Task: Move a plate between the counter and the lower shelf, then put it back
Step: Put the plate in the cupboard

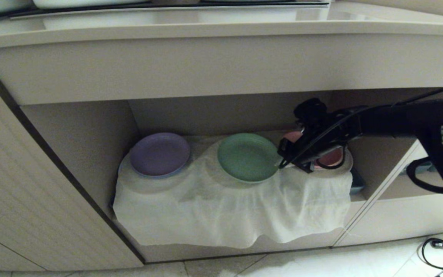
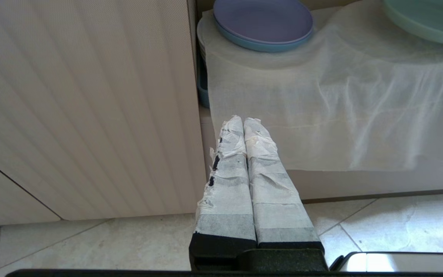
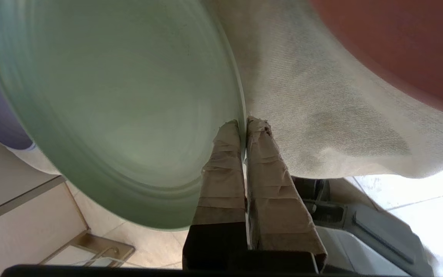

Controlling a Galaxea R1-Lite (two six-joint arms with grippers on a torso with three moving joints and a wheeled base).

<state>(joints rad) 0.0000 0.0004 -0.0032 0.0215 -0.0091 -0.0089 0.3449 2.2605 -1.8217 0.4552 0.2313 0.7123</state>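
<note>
One plate [image 1: 247, 157] is pinched at its rim, just above the cloth of the lower shelf [image 1: 90, 127].

One counter [image 1: 221, 29] overhead, one white cloth [image 1: 229, 207] draped over the shelf front, then plates: purple [image 1: 160, 154] at nine o'clock of the green one, on a blue one beneath it; pink [image 1: 331, 157] at three o'clock behind my wrist. My right gripper [image 1: 283, 163] has its taped fingers [image 3: 225, 154] closed thin on the green rim at its three o'clock edge. I judge the hold shallow, so I should lower slowly, keep the plate level, and open once it rests on the cloth. My left gripper [image 2: 244, 127] hangs closed and empty, low by the cabinet door [image 2: 83, 107].
</note>
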